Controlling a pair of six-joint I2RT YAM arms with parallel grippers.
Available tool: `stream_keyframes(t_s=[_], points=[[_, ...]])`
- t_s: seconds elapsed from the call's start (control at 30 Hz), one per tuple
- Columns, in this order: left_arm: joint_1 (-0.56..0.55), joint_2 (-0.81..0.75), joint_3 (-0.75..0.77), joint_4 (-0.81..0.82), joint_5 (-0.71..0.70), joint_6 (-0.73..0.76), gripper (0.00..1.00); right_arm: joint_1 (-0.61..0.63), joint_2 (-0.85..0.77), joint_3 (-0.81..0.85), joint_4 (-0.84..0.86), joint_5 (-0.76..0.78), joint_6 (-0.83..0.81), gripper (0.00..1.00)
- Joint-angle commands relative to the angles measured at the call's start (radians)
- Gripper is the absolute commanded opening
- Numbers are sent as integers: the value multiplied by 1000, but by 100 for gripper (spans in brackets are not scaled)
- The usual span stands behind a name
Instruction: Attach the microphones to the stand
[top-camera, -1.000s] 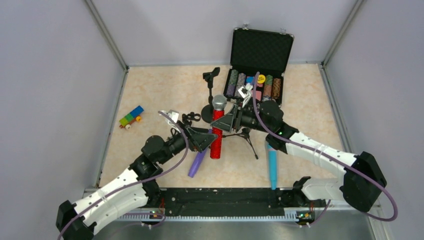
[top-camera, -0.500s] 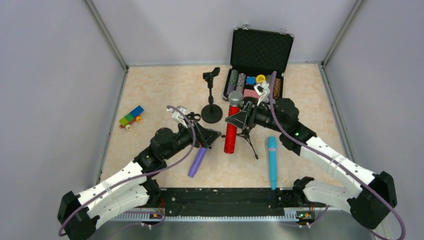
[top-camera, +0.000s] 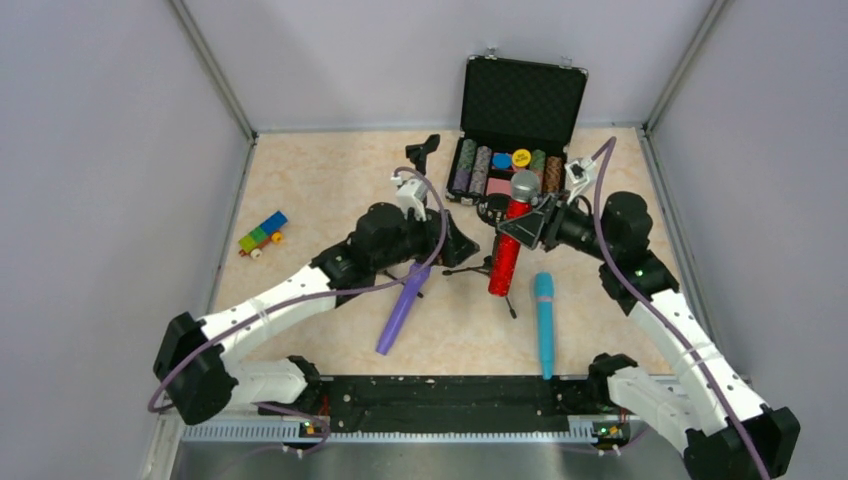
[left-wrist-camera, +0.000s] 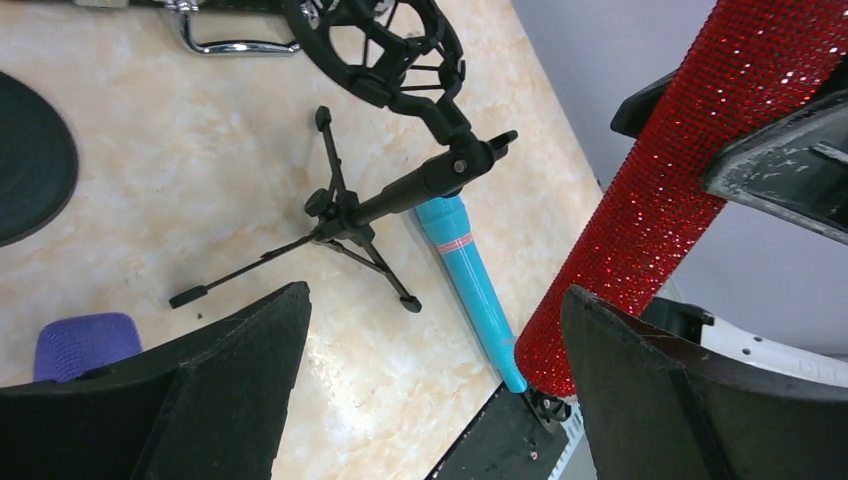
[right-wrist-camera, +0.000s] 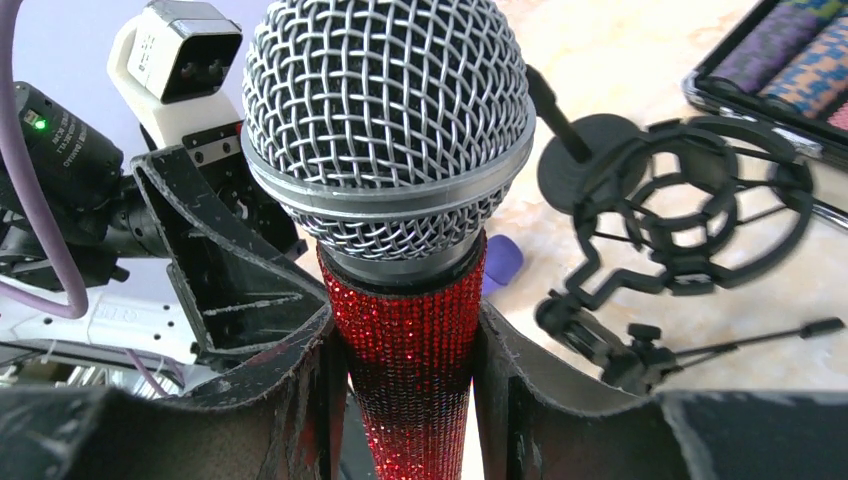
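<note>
Currently the right gripper (top-camera: 524, 228) is clamped on the red glitter microphone (top-camera: 505, 258), both fingers pressed against the handle just below the silver mesh head (right-wrist-camera: 385, 120). The mic stands roughly upright, head up, in front of the open poker chip case (top-camera: 525, 100). It is not seated in any holder.

From the right wrist I see the tripod stand (right-wrist-camera: 640, 360) behind the mic, with its ring-shaped shock mount (right-wrist-camera: 690, 215) holding nothing.

The left gripper (top-camera: 456, 242) hangs above the table just left of the tripod stand. Its jaws are spread wide with nothing between them. From the left wrist, the red mic shows beyond the right-hand finger (left-wrist-camera: 660, 400), apart from it.

The teal microphone (top-camera: 544, 325) lies flat on the table to the right of the tripod, head toward the far side; its head end lies clear of the stand's leaning mast. The purple microphone (top-camera: 398, 310) lies flat below the left arm, angled.

A second stand shows its clip (top-camera: 428, 150) at the far side; the left arm covers its lower part. A toy block car (top-camera: 262, 233) sits well off to the left.
</note>
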Motion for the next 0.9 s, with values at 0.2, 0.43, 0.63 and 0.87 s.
stream_keyframes(t_s=[0.2, 0.43, 0.63, 0.87], points=[[-129, 275, 335, -195, -143, 100, 99, -226, -66, 91, -184, -112, -88, 0], [-221, 451, 541, -344, -408, 133, 97, -230, -128, 157, -389, 160, -184, 0], [-248, 575, 652, -397, -496, 146, 88, -230, -173, 174, -423, 256, -204, 0], [-253, 654, 720, -416, -518, 163, 60, -230, -172, 175, -425, 239, -201, 0]])
